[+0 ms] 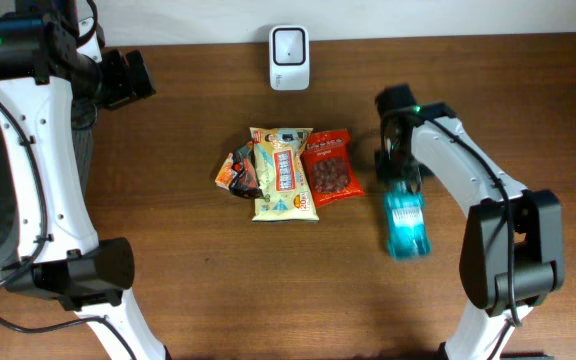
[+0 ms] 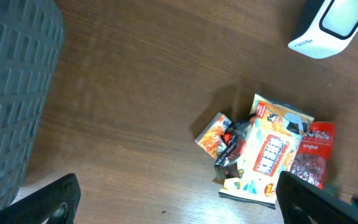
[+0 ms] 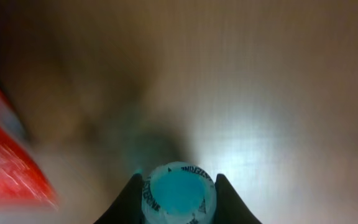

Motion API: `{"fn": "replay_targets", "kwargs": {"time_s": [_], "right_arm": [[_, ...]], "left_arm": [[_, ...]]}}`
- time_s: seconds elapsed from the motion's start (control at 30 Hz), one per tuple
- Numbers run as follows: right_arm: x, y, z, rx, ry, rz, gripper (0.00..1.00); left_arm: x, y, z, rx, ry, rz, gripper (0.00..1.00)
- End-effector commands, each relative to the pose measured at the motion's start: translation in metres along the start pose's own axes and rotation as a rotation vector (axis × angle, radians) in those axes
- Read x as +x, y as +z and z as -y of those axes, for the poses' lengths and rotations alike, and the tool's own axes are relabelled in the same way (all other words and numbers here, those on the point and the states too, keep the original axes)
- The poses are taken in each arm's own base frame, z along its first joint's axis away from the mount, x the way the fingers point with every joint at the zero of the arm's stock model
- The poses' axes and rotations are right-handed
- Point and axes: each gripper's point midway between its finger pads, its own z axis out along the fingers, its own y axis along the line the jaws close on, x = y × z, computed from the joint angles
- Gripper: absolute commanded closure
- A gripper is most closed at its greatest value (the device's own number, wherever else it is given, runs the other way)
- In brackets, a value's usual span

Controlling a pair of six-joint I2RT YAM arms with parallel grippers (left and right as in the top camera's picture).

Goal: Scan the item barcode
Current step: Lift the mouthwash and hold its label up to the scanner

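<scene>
While L gripper [image 2: 176,204] hangs w/ fingers spread wide, R gripper [image 3: 178,188] pinches the cap of the translucent blue plastic bottle [image 1: 406,225], held btwn its fingertips above brown wooden table [image 1: 168,250].

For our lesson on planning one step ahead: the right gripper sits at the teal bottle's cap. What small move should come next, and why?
Probably lower the teal bottle to the table. The right gripper is closed against both sides of the cap, yet the bottle is held above the wood, apart from the white scanner.
</scene>
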Motion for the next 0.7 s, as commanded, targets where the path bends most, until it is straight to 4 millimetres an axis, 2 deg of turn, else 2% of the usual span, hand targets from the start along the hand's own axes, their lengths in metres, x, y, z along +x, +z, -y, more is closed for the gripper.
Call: {"fn": "replay_targets", "kwargs": {"time_s": [0.0,0.03,0.07,0.1,0.17,0.3,0.37,0.43,0.57,0.67], "right_arm": [[-0.059,-0.018,-0.018,-0.107,0.045,0.217,0.54],[-0.068,-0.020,-0.020,-0.114,0.050,0.256,0.34],[-0.072,-0.021,-0.020,-0.116,0.052,0.270,0.28],[-0.072,-0.021,-0.019,-0.115,0.054,0.268,0.11],[-0.069,-0.020,-0.018,-0.113,0.054,0.257,0.01],[-0.063,-0.019,-0.021,-0.135,0.072,0.230,0.00],[-0.070,-0.020,-0.023,-0.148,0.096,0.258,0.00],[-0.077,-0.017,-0.034,-0.203,0.093,0.271,0.00],[-0.066,0.024,-0.040,-0.190,0.077,0.186,0.00],[-0.053,0.050,-0.044,-0.185,0.069,0.115,0.12]], "left_arm": [[0.000,-0.003,0.001,0.011,0.011,0.005,0.01],[0.000,-0.003,0.001,0.011,0.011,0.005,0.01],[0.000,-0.003,0.001,0.011,0.011,0.005,0.01],[0.000,-0.003,0.001,0.011,0.011,0.005,0.01],[0.000,-0.003,0.001,0.011,0.011,0.005,0.01],[0.000,-0.003,0.001,0.011,0.011,0.006,0.01],[0.000,-0.003,0.001,0.011,0.011,0.005,0.01],[0.000,-0.003,0.001,0.011,0.011,0.005,0.01],[0.000,-0.003,0.001,0.011,0.011,0.005,0.01],[0.000,-0.003,0.001,0.011,0.011,0.005,0.01]]}}
